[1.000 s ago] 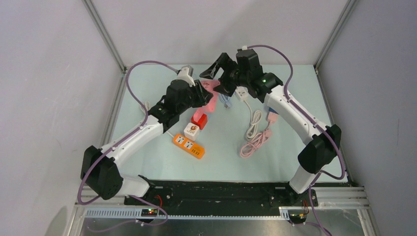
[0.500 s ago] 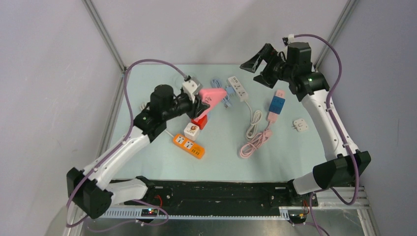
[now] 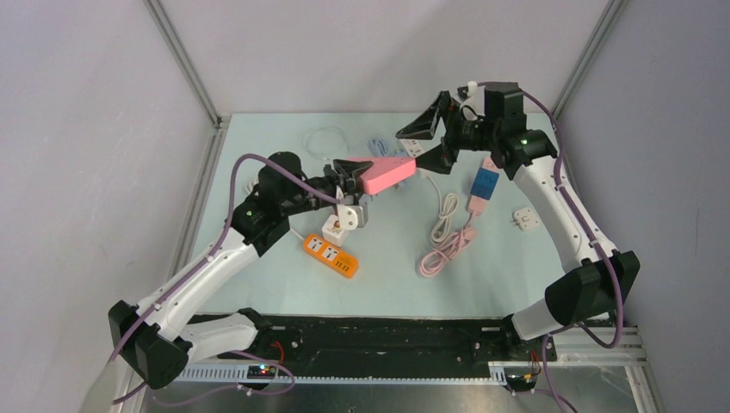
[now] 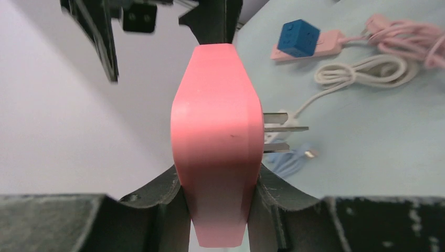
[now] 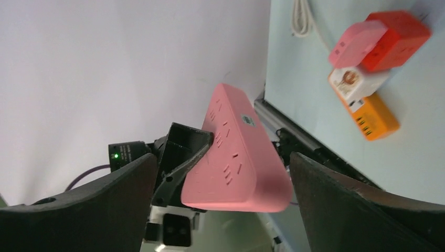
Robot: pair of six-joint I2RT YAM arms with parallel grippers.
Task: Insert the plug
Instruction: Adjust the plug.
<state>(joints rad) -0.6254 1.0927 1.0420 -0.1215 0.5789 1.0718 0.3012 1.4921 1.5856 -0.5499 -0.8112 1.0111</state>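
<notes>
Jaws of the left gripper point(image 3: 355, 175) pinch one end of the pink power strip point(image 3: 387, 175), which hangs roughly level in the air over the far half of the bench point(image 3: 387, 288), as seen from above. The right gripper point(image 3: 426, 143) sits just past the strip's free end with its jaws spread wide and holding nothing; I cannot tell whether either finger touches the strip. Nearer the arm bases than the strip, a white cube adapter point(image 3: 336, 228) and an orange power strip point(image 3: 331, 256) lie side by side. To the strip's right lie a white cord point(image 3: 445, 211), a coiled pink cord point(image 3: 448, 249) and a blue cube point(image 3: 485, 182). From the left wrist, the strip point(image 4: 218, 136) fills the middle, clamped on both flanks by the black fingers point(image 4: 157, 194). The right gripper's fingers point(image 4: 99, 37) stand apart beyond its far end. Grey prongs stick out from the strip's right side, and behind them, down on the bench, the end of a white power strip peeks out. Its cord runs to the white coil point(image 4: 362, 71), and a pale blue cable point(image 4: 291, 160) lies beside it. From the right wrist, the strip's socket face point(image 5: 236, 152) shows between the open fingers point(image 5: 94, 210), ungripped by them. A red cube point(image 5: 401, 37) and a small pink adapter point(image 5: 357, 42) rest on the bench well beyond the strip.
</notes>
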